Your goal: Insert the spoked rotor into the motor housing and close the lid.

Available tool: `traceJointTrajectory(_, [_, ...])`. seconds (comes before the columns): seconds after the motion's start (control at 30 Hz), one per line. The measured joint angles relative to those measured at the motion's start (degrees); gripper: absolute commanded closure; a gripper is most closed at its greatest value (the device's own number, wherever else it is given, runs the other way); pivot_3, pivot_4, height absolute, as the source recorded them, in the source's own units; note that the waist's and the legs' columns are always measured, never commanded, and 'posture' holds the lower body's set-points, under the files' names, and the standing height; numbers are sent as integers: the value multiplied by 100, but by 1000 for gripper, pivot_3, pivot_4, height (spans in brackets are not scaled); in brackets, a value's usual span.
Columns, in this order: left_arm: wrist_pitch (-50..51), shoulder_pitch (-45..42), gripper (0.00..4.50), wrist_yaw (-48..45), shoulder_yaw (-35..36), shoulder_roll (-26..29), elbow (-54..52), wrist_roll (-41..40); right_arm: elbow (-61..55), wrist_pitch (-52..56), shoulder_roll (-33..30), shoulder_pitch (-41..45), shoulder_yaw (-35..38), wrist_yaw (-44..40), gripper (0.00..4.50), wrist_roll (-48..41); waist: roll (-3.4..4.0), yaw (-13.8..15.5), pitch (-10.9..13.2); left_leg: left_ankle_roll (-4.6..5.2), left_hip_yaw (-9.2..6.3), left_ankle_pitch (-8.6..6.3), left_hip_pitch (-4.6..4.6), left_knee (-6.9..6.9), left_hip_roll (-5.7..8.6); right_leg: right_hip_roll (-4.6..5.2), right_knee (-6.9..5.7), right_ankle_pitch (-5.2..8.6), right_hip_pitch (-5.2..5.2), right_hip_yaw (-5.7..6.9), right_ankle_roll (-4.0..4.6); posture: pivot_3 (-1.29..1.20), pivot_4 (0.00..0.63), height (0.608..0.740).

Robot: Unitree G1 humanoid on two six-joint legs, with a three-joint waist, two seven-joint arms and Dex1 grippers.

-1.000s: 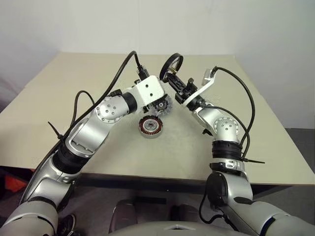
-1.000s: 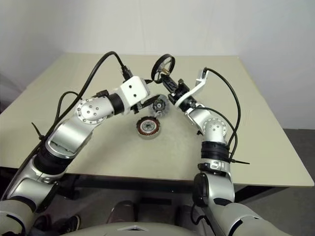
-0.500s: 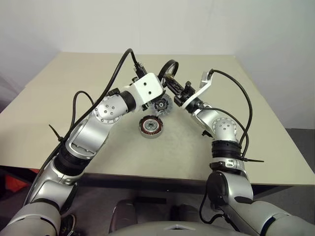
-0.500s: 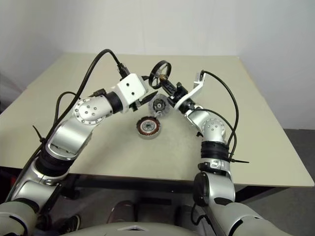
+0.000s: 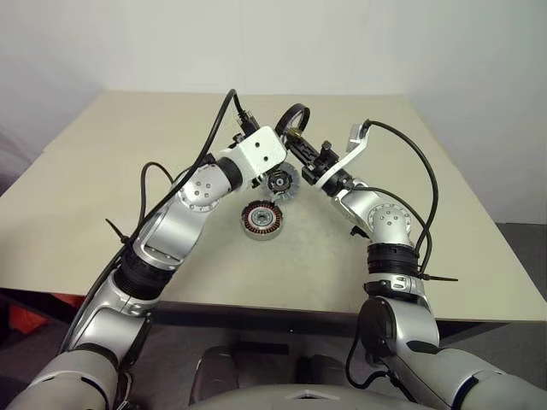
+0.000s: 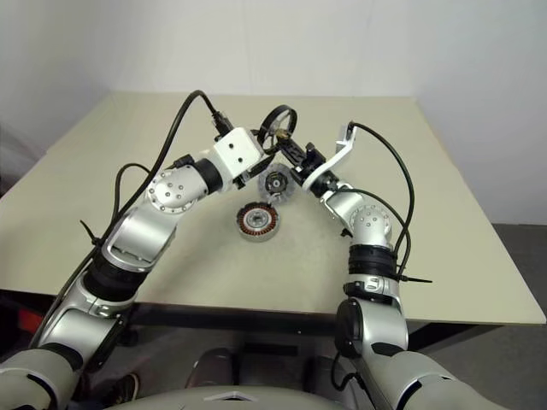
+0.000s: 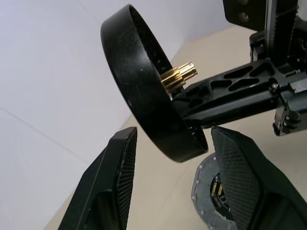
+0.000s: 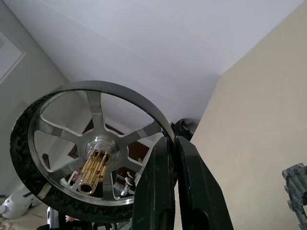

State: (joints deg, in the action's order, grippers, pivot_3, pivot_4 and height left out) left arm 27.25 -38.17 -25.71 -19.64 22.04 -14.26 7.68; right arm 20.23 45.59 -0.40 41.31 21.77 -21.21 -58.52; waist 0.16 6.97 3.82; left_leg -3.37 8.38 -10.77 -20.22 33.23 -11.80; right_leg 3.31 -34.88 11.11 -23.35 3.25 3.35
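Note:
The spoked rotor (image 5: pixel 293 120) is a dark-rimmed wheel with slim spokes and a brass hub (image 8: pixel 98 151). It hangs upright in the air above the table. My right gripper (image 8: pixel 168 141) is shut on its rim from below. My left gripper (image 7: pixel 175 134) is open. One finger (image 7: pixel 120 172) stands on each side of the rotor's rim (image 7: pixel 139 81), and neither touches it. The motor housing (image 5: pixel 261 219), a short grey drum with copper windings, sits on the table below and nearer to me. The lid (image 5: pixel 280 182), a white-silver disc with a dark centre, lies just beyond the housing, under both grippers.
The beige table (image 5: pixel 102 188) stretches wide on both sides of the arms. Black cables (image 5: pixel 214 128) loop above both wrists. A white wall stands behind the table's far edge.
My left arm's elbow has swung inward and its wrist has turned slightly, with the gripper staying at the rotor's rim. The right gripper and the rotor have kept still.

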Motion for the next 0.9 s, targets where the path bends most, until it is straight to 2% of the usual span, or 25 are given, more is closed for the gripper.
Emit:
traceJointTrajectory(0.1, [-40,0,1902,-3,49,-117,31,-5,0,-1,14,0,0,-1,4316,4,0,0,0,0,0,0,0,0,0,0,0,0,0,0,0,0,0,740])
traceJointTrajectory(0.13, [-50,0,1729,-6,64,-139,31,-10,0,-1,20,0,-1,-1,4316,5,0,0,0,0,0,0,0,0,0,0,0,0,0,0,0,0,0,740])
traceJointTrajectory(0.2, [-55,0,1315,-16,118,-177,32,-21,0,-2,23,0,-1,-1,4316,7,0,0,0,0,0,0,0,0,-1,0,0,0,-1,0,1,0,0,740])
traceJointTrajectory(0.33, [-80,1,46,-20,155,-184,32,-5,0,-5,30,0,0,0,4316,8,0,0,0,1,0,0,0,-1,0,0,0,0,0,0,1,0,0,740])
traceJointTrajectory(0.8, [-65,9,17,-76,179,-261,43,-17,0,-6,49,0,0,12,4316,10,0,0,0,1,0,0,0,-1,0,0,1,0,0,0,1,0,0,740])
traceJointTrajectory(0.9, [20,49,643,-168,197,-293,39,-111,0,-6,47,0,0,11,4316,10,0,0,0,1,0,0,0,0,0,0,1,0,-1,0,2,0,0,740])
